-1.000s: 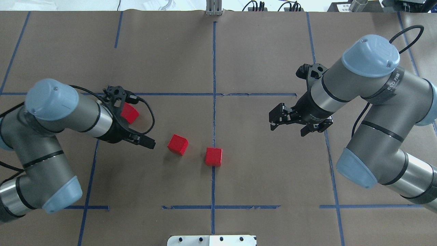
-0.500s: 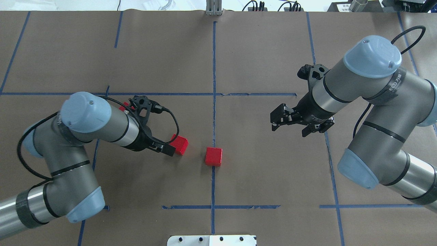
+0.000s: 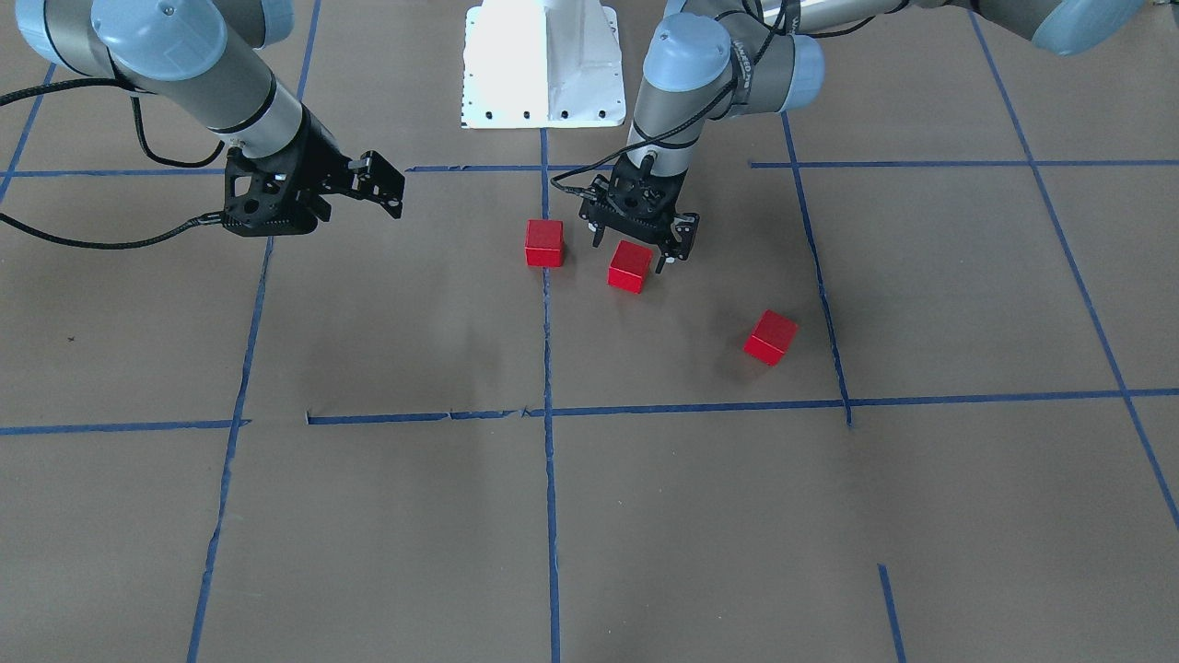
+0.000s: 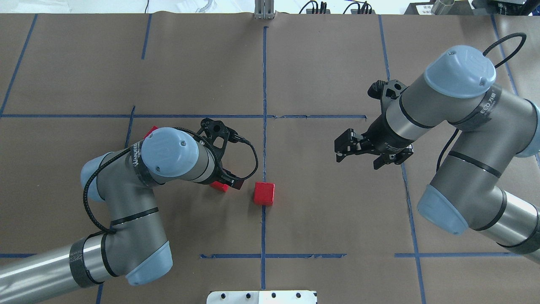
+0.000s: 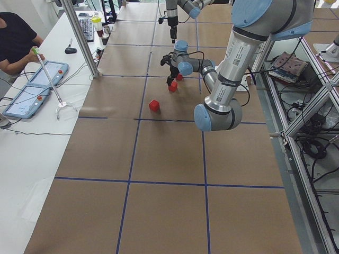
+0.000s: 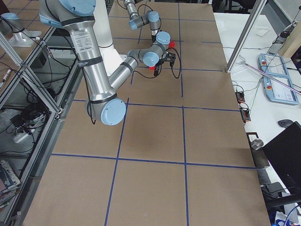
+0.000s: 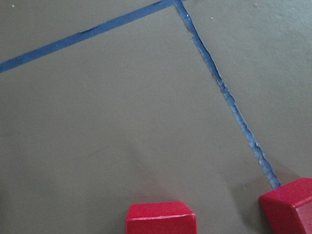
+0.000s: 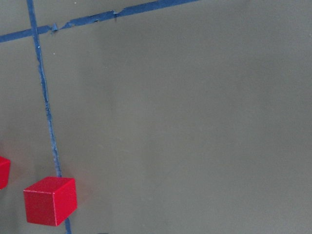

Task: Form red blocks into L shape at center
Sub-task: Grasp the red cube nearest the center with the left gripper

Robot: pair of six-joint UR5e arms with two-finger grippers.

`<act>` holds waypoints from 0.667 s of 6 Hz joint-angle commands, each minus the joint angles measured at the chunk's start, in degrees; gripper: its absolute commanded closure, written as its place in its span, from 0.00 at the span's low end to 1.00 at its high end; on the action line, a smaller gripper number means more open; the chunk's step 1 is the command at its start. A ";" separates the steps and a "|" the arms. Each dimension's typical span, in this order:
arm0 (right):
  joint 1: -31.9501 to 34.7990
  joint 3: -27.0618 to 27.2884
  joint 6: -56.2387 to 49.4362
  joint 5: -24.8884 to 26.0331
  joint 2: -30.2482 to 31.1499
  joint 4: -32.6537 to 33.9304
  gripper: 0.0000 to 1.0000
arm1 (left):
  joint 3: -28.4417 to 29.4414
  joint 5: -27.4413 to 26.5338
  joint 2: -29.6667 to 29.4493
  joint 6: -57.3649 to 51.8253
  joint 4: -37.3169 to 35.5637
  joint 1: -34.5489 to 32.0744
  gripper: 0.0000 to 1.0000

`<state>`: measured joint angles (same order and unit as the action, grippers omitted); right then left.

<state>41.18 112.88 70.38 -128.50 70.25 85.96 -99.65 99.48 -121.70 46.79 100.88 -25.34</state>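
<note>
Three red blocks lie on the brown paper. One block sits on the long middle blue tape line. A second block lies just left of it in the overhead view, mostly hidden there under my left gripper. That gripper is open and low, its fingers standing either side of the block's rear. The third block lies farther out, only a corner showing past my left wrist. My right gripper is open, empty and raised, right of centre.
The white robot base stands at the table's near edge. Blue tape lines grid the paper. In the left wrist view two blocks sit at the bottom edge. An operator and tablets are on the side table.
My left arm has swung right, from beside the outer block to over the second block. The right arm has barely moved. No block has shifted.
</note>
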 commanded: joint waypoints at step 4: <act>-0.40 -0.38 0.02 0.26 0.06 -0.09 0.00 | 2.44 -0.34 -0.64 -0.29 -0.07 0.91 0.38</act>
<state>40.85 112.52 70.40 -128.24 70.31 85.92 -97.30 99.20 -122.22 46.67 100.86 -24.47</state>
